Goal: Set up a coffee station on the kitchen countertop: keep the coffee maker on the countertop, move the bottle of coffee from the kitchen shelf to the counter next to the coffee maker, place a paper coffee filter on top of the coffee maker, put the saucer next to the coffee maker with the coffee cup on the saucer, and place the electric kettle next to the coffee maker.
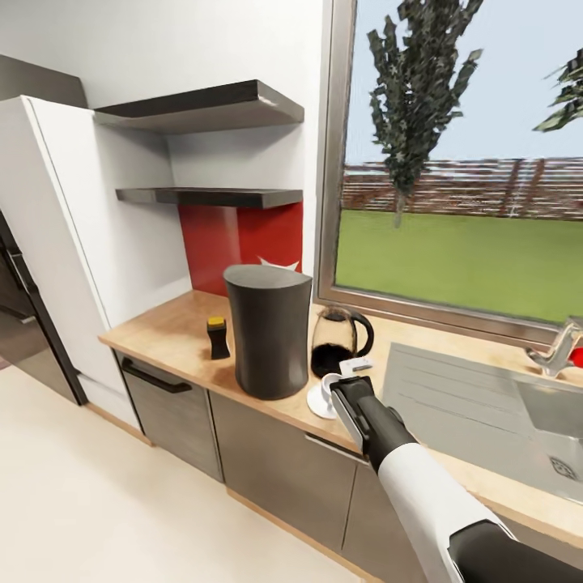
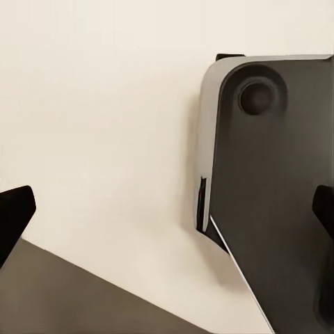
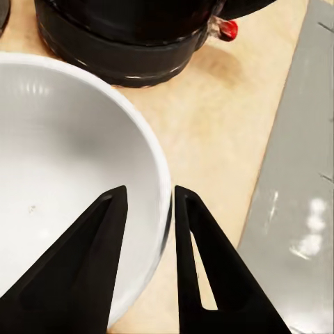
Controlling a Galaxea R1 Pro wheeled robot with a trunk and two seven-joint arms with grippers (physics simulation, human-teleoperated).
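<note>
At lower centre of the head view our right gripper (image 1: 338, 387) reaches down onto the cup (image 1: 329, 387), which sits on the saucer (image 1: 317, 402) on the countertop (image 1: 174, 336). In the right wrist view the fingers (image 3: 87, 261) straddle the cup's (image 3: 62, 167) white rim, one inside the bowl and one outside, with only a narrow gap holding the wall; whether they press it we cannot tell. Just behind stands the kettle (image 1: 336, 342), its black base and red switch (image 3: 227, 29) close beyond the cup. Left of the saucer rises the coffee maker (image 1: 270, 328), and left of that the small bottle (image 1: 218, 337). Above, at upper left, hang two black shelves (image 1: 212, 196). Our left gripper's (image 2: 167, 209) dark fingertips sit far apart at the frame edges, holding nothing.
</note>
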